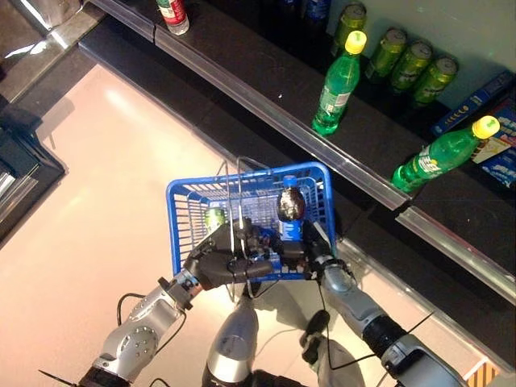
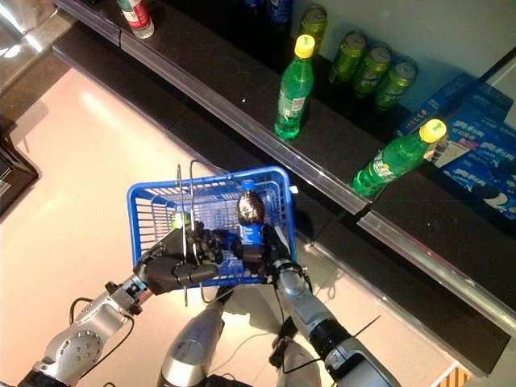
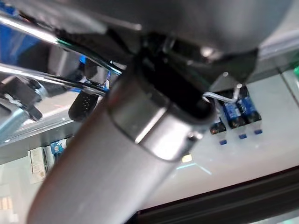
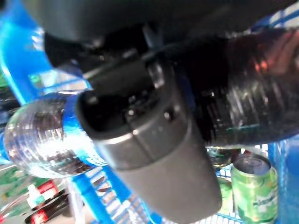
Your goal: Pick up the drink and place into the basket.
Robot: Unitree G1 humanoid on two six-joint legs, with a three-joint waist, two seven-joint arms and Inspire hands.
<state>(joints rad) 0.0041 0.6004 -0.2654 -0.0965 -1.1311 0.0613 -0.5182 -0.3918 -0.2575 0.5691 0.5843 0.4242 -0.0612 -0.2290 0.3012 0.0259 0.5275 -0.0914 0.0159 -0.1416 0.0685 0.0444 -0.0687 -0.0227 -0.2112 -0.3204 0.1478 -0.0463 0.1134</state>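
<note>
My left hand (image 1: 222,264) is shut on the thin wire handles (image 1: 239,197) of the blue basket (image 1: 242,184) and holds it raised in front of me. My right hand (image 1: 310,246) is shut on a dark drink bottle (image 1: 290,205) with a blue label. It holds the bottle upright at the basket's right side, with the bottle's lower part inside the rim. In the right wrist view the thumb (image 4: 154,154) and fingers curl round the bottle (image 4: 252,102). A green can (image 1: 214,216) lies in the basket and also shows in the right wrist view (image 4: 252,186).
A dark shelf with a metal front edge (image 1: 266,105) runs diagonally behind the basket. On it stand green bottles (image 1: 339,85), green cans (image 1: 411,64), a red-labelled bottle (image 1: 172,14) and blue boxes (image 1: 476,101). Pale floor lies to the left.
</note>
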